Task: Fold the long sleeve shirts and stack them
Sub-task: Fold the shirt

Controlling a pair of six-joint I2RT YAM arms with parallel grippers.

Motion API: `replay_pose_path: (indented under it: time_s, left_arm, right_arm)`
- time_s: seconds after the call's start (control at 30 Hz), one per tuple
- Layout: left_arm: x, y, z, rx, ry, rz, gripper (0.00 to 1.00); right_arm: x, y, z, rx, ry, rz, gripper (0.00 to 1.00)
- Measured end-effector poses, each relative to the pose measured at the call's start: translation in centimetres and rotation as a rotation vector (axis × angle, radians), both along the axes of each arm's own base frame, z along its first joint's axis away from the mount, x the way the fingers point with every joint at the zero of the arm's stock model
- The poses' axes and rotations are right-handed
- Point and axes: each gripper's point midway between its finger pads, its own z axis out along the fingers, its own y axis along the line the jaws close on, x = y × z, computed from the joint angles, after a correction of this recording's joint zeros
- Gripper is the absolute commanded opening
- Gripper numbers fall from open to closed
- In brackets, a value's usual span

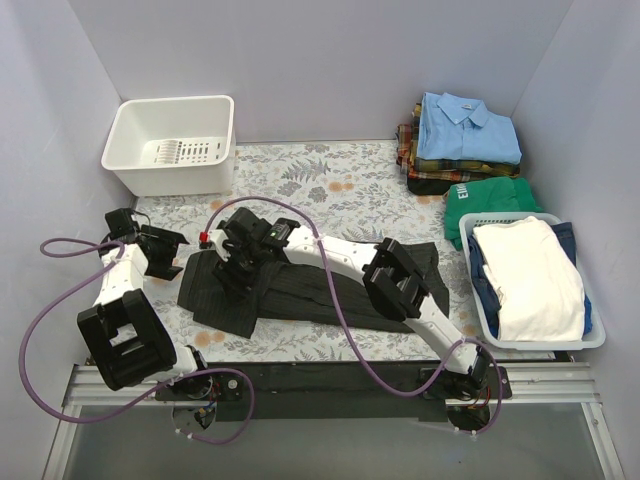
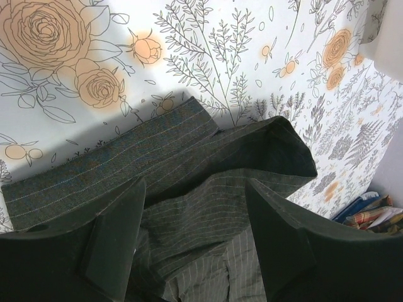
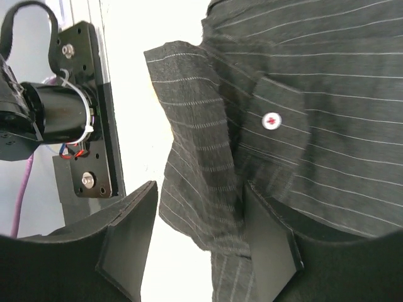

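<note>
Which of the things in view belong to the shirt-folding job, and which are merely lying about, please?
Job in hand: pinstriped shirt spread on the table; folded shirt stack at the far right; left claw and right claw, both open, the left at the edge of the pinstriped shirt, the right over it.

Lying about: white bin; green garment; basket holding white and blue cloth.

This looks like a robot test booth in a lab: plain pale walls (image 1: 330, 60) box in a tabletop (image 1: 340, 185) with a flowered cover, the left arm (image 1: 125, 290) and right arm (image 1: 345, 255) are bolted to a metal rail (image 1: 550, 385) along the bottom edge, purple cables (image 1: 337, 300) trail loose, and folded shirts (image 1: 468, 125) sit at upper right.
</note>
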Motion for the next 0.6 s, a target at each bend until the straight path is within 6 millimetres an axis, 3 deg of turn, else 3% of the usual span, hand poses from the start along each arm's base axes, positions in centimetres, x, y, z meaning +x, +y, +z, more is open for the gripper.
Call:
replay_pose_path:
  time_s: [0.1, 0.13, 0.17, 0.23, 0.47, 0.6]
  left_arm:
    - [0.0, 0.1, 0.0, 0.000, 0.000, 0.002, 0.64]
    - [0.0, 0.1, 0.0, -0.001, 0.000, 0.002, 0.64]
    - [0.0, 0.0, 0.0, -0.001, -0.001, 0.002, 0.64]
    - [0.0, 0.0, 0.0, -0.003, -0.002, 0.001, 0.64]
    - [0.0, 0.0, 0.1, -0.005, -0.004, -0.004, 0.63]
    - [0.1, -0.2, 0.2, -0.012, -0.013, -0.012, 0.63]
  right_arm:
    - [-0.7, 0.1, -0.7, -0.011, 0.012, 0.015, 0.56]
    - [-0.8, 0.1, -0.8, -0.013, 0.014, 0.019, 0.46]
    - [-0.9, 0.1, -0.8, -0.013, 0.013, 0.022, 0.19]
    - [-1.2, 0.2, -0.7, -0.008, 0.012, 0.032, 0.01]
    - [-0.6, -0.6, -1.1, -0.049, -0.016, -0.020, 0.01]
    - [0.1, -1.8, 1.9, -0.039, -0.083, -0.074, 0.01]
